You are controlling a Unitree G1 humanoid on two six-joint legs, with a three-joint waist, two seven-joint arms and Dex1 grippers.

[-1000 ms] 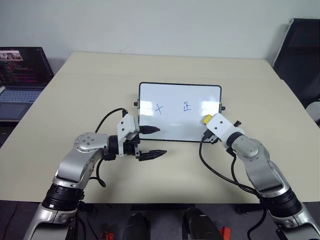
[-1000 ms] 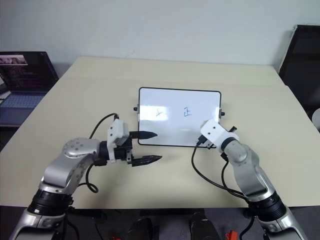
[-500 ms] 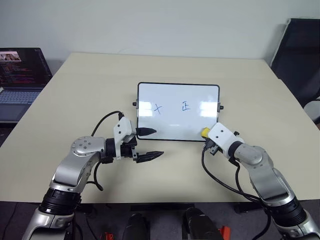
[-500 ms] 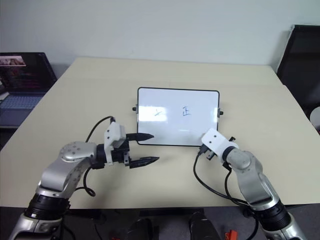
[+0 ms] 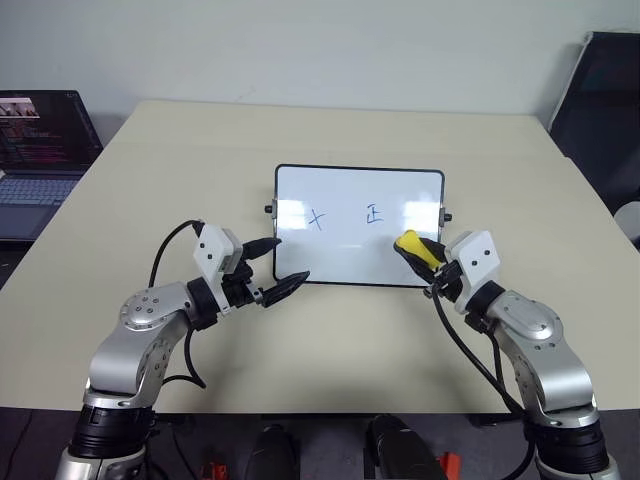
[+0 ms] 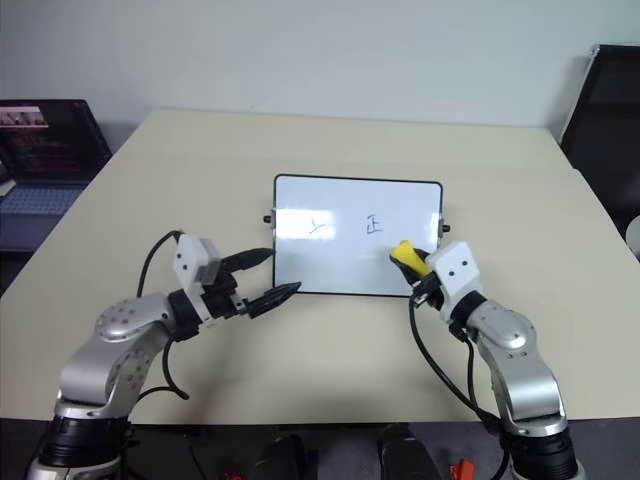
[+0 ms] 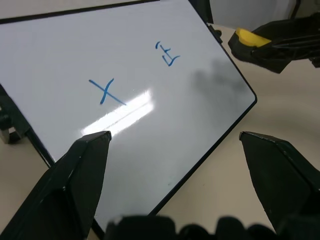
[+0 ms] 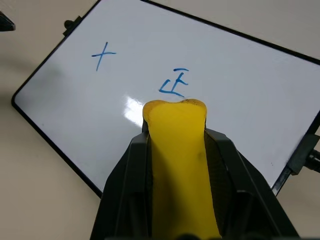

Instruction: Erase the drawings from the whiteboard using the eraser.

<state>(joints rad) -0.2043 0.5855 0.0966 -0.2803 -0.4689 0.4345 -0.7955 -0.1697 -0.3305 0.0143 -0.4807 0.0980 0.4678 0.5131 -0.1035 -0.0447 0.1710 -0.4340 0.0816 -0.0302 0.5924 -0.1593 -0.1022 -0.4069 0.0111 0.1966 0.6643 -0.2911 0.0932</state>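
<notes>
Two blue drawings, a cross (image 5: 317,217) and a boxy sign (image 5: 373,214), mark the whiteboard (image 5: 340,245) on the table (image 5: 300,135). Right end effector (image 5: 415,250) clamps the yellow eraser (image 5: 408,243) over its near right corner; left end effector (image 5: 278,265) gapes empty.

Silver arms (image 5: 140,340), white wrist blocks (image 5: 214,252), black cables (image 5: 462,345).

A laptop (image 5: 40,160) at the table's far left is cut off by the frame's edge, its screen text too small to read. The yellow eraser (image 8: 180,165) is plainly visible between the right gripper (image 5: 418,254)'s clamped fingers (image 8: 125,190). The whiteboard (image 7: 65,55) runs past the left wrist view's edge; glare (image 5: 420,214) whitens a streak below the cross.
</notes>
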